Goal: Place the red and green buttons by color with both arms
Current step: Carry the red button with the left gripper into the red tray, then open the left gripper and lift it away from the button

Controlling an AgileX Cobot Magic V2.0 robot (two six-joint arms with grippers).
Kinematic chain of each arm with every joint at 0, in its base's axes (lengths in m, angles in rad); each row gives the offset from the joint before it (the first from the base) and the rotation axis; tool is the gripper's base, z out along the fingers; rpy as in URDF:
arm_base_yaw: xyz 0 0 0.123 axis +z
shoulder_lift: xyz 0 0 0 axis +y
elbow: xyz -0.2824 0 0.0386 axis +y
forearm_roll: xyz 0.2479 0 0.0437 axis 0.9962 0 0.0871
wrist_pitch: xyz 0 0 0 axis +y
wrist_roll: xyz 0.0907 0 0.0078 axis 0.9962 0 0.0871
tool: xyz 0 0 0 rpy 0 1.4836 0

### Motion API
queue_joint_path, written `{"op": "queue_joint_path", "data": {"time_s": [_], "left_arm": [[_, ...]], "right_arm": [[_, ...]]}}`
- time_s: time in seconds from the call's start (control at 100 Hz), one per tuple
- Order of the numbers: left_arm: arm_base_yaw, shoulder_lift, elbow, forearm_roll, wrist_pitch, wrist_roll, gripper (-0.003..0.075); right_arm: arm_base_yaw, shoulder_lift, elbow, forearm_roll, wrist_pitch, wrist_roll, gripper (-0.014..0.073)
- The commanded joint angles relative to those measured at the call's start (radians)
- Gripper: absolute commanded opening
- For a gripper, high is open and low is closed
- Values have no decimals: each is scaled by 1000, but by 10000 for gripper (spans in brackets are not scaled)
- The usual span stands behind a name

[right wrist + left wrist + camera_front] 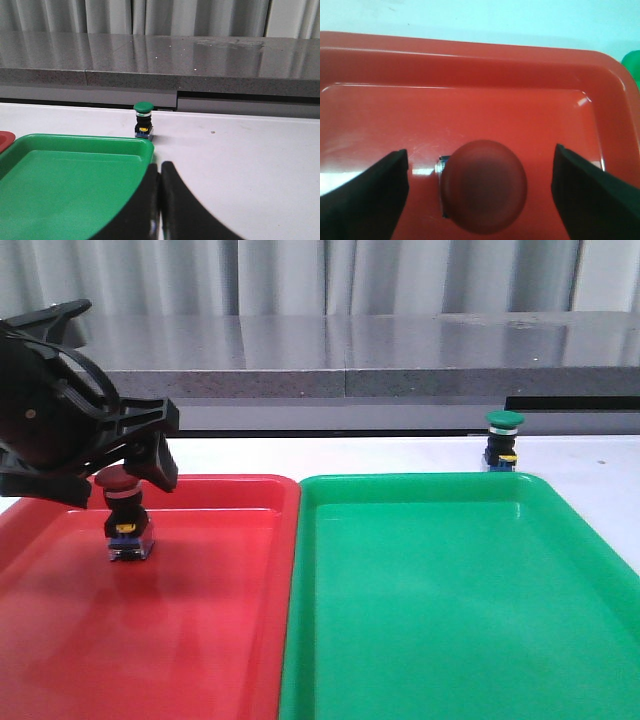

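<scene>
The red button point(126, 518) stands upright in the far left part of the red tray point(210, 640). My left gripper point(118, 480) is open just above it, one finger on each side of the dark-red cap point(483, 186), with a gap on both sides. The green button point(503, 440) stands upright on the white table just behind the green tray point(450, 620), near its far right corner. It also shows in the right wrist view point(143, 120). My right gripper point(160, 167) is shut and empty, over the table beside the green tray's corner point(142, 145). It is out of the front view.
The two trays lie side by side, touching, and fill most of the near table. A grey stone ledge point(380, 350) runs along the back with curtains behind it. A strip of white table point(240, 150) lies behind and to the right of the green tray.
</scene>
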Motion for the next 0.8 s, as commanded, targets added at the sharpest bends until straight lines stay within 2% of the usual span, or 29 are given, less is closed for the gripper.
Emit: {"op": "queue_joint_path", "data": {"time_s": [0.0,0.31,0.61,0.79], "left_arm": [[-5,-57,-23,-8,-42,0,589],[8,-204,-23,37,-67,1,588],[139,-404,-20,157,-55,3,588],[185,-566,45,205,-45,3,588]], "right_arm": [[-3,-21,-16,1,-76,-5,-67],[-3,-21,-16,1,-76,-5,-67],[-3,-21,-16,1,-76,-5,-67],[-3,-21,-16,1,-76,-5,-67]]}}
